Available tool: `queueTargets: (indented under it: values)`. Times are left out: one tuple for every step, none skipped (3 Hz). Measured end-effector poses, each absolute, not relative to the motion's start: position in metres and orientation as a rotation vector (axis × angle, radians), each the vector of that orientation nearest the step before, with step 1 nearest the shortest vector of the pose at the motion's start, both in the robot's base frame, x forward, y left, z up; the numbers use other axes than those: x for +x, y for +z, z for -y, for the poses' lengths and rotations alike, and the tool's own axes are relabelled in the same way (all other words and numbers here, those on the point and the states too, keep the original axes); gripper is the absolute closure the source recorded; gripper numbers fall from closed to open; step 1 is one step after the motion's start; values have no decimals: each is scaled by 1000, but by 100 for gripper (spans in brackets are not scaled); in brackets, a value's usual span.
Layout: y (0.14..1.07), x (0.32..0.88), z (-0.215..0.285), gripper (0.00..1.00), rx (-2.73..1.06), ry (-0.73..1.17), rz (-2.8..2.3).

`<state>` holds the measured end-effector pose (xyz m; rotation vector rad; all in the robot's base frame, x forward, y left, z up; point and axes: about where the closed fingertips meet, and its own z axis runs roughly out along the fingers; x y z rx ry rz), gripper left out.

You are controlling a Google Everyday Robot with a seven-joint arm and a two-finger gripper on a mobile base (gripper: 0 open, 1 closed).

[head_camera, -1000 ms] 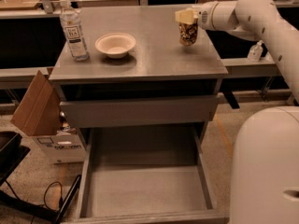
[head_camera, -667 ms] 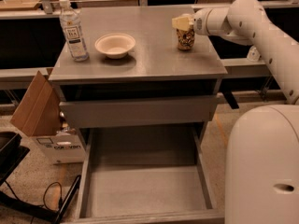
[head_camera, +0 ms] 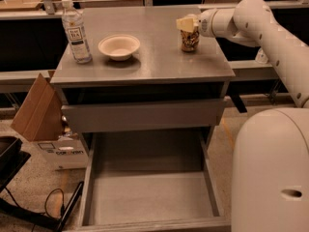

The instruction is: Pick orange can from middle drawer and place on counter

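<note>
The orange can [head_camera: 189, 40] stands upright on the counter [head_camera: 154, 62], near its back right corner. My gripper [head_camera: 186, 24] reaches in from the right and is opening around the top of the can, with its pale fingers covering the lid. The middle drawer [head_camera: 149, 197] is pulled out below the counter, and its flat grey floor is bare.
A tall clear water bottle [head_camera: 77, 33] and a white bowl [head_camera: 119, 46] stand on the left half of the counter. A shut drawer front [head_camera: 145, 115] sits above the open drawer. A cardboard box [head_camera: 36, 108] leans at the left. My white base [head_camera: 270, 173] fills the lower right.
My gripper has carried the can a little left and down, from just above the counter's right side until it rests on the surface.
</note>
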<state>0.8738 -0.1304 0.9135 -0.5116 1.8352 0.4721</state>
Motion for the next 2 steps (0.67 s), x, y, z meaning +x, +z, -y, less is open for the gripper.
queueTargets:
  values:
    - [915,874,130,28,-512,472,-1835]
    - [915,874,130,5,-512,472,-1835]
